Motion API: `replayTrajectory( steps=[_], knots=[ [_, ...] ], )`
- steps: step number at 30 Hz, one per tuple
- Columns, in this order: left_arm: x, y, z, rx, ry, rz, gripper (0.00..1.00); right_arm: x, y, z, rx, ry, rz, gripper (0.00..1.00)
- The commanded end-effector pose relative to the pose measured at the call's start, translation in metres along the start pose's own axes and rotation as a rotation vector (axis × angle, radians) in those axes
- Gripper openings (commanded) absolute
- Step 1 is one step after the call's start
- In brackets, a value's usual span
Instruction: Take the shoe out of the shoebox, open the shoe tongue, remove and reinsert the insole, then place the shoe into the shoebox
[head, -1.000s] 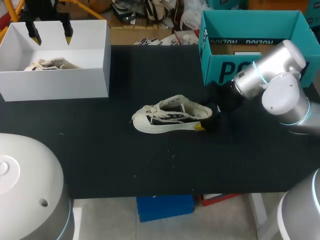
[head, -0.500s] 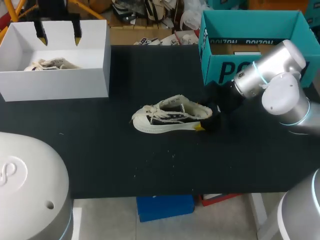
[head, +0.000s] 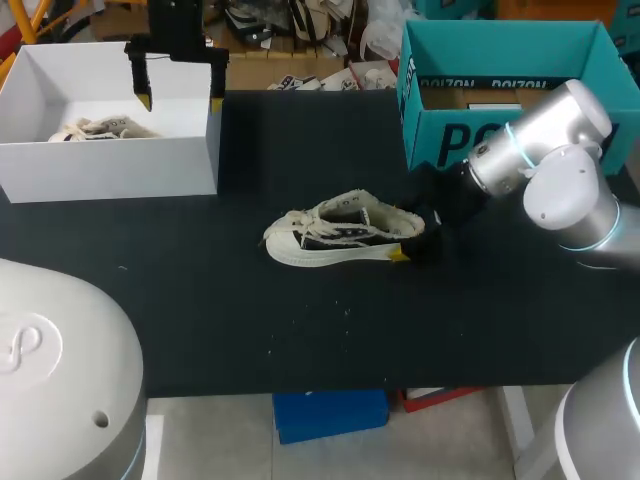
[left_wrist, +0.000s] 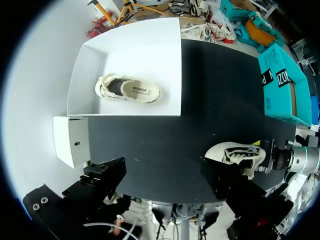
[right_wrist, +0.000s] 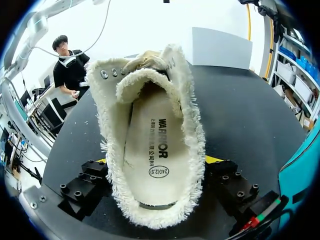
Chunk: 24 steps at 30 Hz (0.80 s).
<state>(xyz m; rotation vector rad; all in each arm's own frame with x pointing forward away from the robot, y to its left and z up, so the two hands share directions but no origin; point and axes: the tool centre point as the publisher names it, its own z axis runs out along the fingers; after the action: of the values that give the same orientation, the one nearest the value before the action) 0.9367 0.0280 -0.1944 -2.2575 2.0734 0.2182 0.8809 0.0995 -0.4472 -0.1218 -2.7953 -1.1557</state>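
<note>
Shoe: the cream and black shoe (head: 340, 235) is out on the black tabletop (head: 200, 320), pretty much in the middle. It sits on its sole, toe toward my left side and heel toward my right arm, laces loose.
Right tool: my right tool (head: 410, 248) is down at the heel, pinching the shoe from both sides. In the right wrist view a yellow tip peeks out on each side of the frayed collar.
Insole: the insole (right_wrist: 150, 150) is lying flat inside the shoe, and I can see right down onto it from the right wrist.
Left tool: my left tool (head: 180, 98) hangs up over the right far corner of the shoebox with its fingers spread wide, nothing in it. One tip is over the inside, the other at the right wall.
Shoebox: the white shoebox (head: 110, 165) sits at the far left of the tabletop, well apart from the shoe.
Second shoe: a second shoe (head: 95, 128) lies inside the shoebox.
Teal box: a teal box (head: 500, 120) stands open at the far right, behind my right arm.
</note>
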Motion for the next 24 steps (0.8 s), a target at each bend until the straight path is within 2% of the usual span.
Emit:
replayTrajectory(
  steps=[1, 5, 8, 10, 24],
  knots=[
    [0.002, -0.001, -0.002, -0.003, -0.009, 0.000, 1.00, 0.000, -0.003, 0.005, 0.002, -0.001, 0.002, 0.00],
    [0.002, -0.001, -0.002, -0.003, -0.009, 0.000, 1.00, 0.000, -0.003, 0.005, 0.002, -0.001, 0.002, 0.00],
    [-0.013, 0.000, -0.002, 0.012, -0.052, -0.007, 1.00, 0.000, -0.003, 0.005, 0.002, -0.001, 0.002, 0.00],
    [-0.010, 0.003, -0.003, 0.012, -0.057, 0.007, 1.00, 0.000, -0.003, 0.005, 0.002, -0.001, 0.002, 0.00],
    [0.056, 0.014, 0.009, -0.057, -0.055, 0.087, 1.00, 0.000, -0.003, 0.005, 0.002, -0.001, 0.002, 0.00]
  ],
)
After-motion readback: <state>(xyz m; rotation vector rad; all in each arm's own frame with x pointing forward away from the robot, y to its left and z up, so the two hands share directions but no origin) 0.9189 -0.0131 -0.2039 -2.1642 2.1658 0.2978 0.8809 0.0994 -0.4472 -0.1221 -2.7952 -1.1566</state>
